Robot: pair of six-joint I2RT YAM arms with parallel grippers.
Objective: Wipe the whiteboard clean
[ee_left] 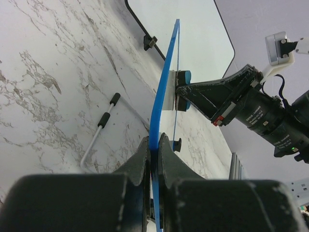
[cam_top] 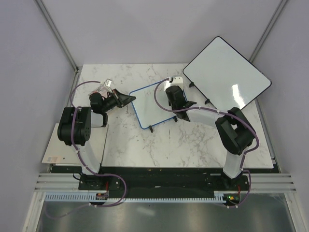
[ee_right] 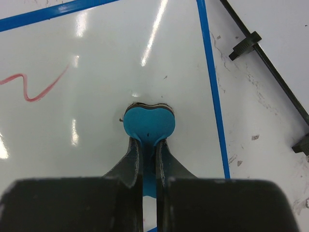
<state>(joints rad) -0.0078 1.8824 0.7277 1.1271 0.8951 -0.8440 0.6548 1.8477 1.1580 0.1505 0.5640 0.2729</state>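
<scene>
Whiteboard (cam_top: 150, 110) rests on the marble table (cam_top: 183, 140), near the middle and between the two arms, with a thin blue frame (ee_right: 213, 96) round it.

Left gripper (ee_left: 153, 146): fingers closed tight on the frame at the board's left edge, nothing else in them; judged to be steadying the board, not wiping.

Right gripper (ee_right: 148, 145): fingers pinched almost together on the stem of a blue-green eraser (ee_right: 147, 124); in the left wrist view the eraser's pad sits against the white surface; the contact itself is hidden in the right wrist view.

Governing relation: a red wavy mark (ee_right: 37, 86) lies to the left of the eraser in the right wrist view and well apart from it, on the side away from the nearest frame strip; the eraser stands near the board's right-hand border; the coming stroke, in my judgement, must therefore run leftward across the surface, toward the edge the left gripper holds; the right arm is the one with the tool.

No other marks can be made out; the top view is too coarse to show any.

Farther off, beyond the frame, a larger dark-framed board (cam_top: 227, 72) lies at the table's far right corner; not part of the job.
</scene>
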